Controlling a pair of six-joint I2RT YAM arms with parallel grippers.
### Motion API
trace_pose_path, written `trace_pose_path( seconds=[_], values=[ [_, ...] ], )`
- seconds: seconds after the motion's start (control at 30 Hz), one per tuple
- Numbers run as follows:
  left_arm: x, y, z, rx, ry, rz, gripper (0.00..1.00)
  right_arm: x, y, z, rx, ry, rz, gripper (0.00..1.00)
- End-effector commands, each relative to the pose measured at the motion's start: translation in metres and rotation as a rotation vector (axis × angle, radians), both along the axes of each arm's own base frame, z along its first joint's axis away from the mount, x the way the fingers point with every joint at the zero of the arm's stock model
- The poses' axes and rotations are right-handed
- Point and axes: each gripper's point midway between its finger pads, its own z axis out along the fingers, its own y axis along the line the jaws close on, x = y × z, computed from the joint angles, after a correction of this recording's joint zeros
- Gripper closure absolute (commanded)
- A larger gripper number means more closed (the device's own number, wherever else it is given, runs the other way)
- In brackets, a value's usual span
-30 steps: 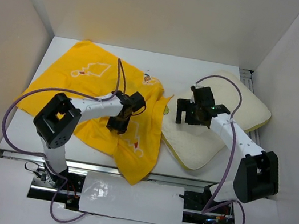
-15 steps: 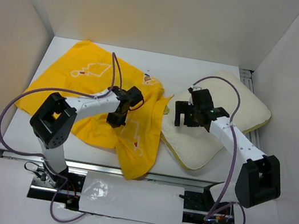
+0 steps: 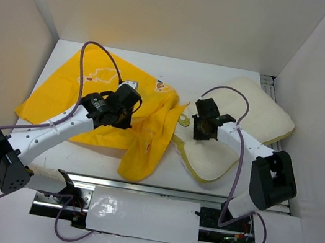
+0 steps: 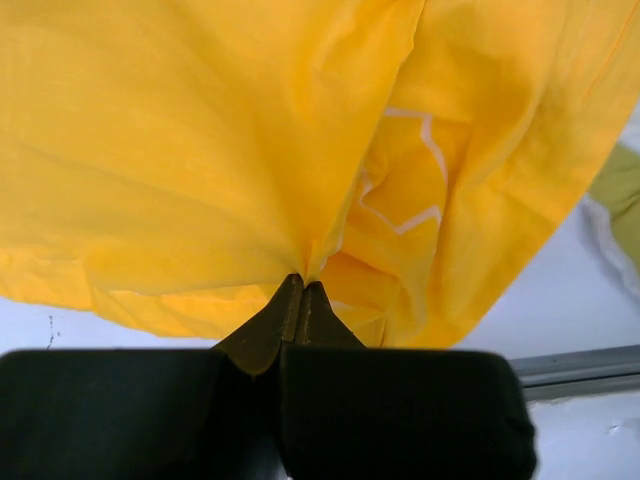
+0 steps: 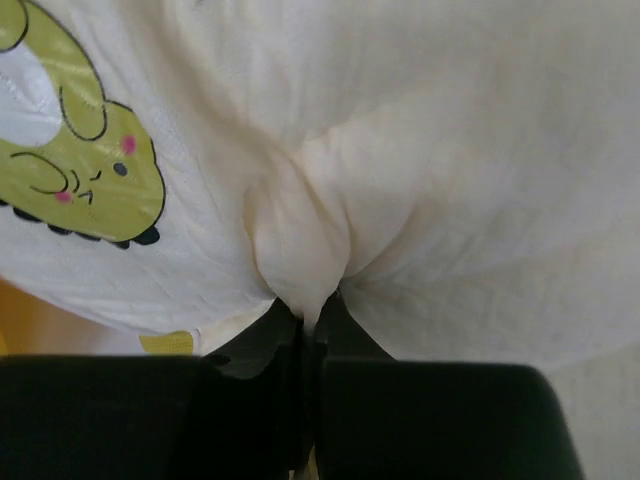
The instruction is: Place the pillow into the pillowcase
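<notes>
Newly closed: pillowcase [image 3: 52,102] pinched by the left pincer [image 4: 302,292], pillow [image 3: 264,117] by the right pincer [image 5: 312,305].
White-walled worktop [image 3: 220,78]; left arm [image 3: 54,131] stretched toward 1 o'clock, right arm [image 3: 246,146] folded toward 11.

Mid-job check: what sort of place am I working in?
Likely a lab test booth, not a home: plain white panels box in a white table, a metal rail runs along its near edge, and the left arm and right arm are mounted there.
</notes>
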Motion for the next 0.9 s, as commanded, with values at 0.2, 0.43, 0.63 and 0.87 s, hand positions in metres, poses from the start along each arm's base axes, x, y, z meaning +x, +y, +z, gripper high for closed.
trace_pose_path(
  seconds=[0.2,0.43,0.63,0.87],
  values=[
    [-0.018,0.005,-0.016,0.015,0.039,-0.014,1.0,0.035,-0.11,0.095,-0.084,-0.267,-0.527,1.0],
    [-0.02,0.017,-0.015,0.043,0.034,0.044,1.0,0.05,-0.157,0.135,-0.07,-0.329,-0.635,1.0],
    [-0.01,0.043,-0.002,0.049,-0.007,0.151,1.0,0.065,-0.179,0.137,-0.032,-0.336,-0.695,1.0],
    [-0.014,0.017,-0.009,-0.003,0.004,0.05,1.0,0.064,-0.065,0.197,0.169,-0.442,-0.151,1.0]
  ],
)
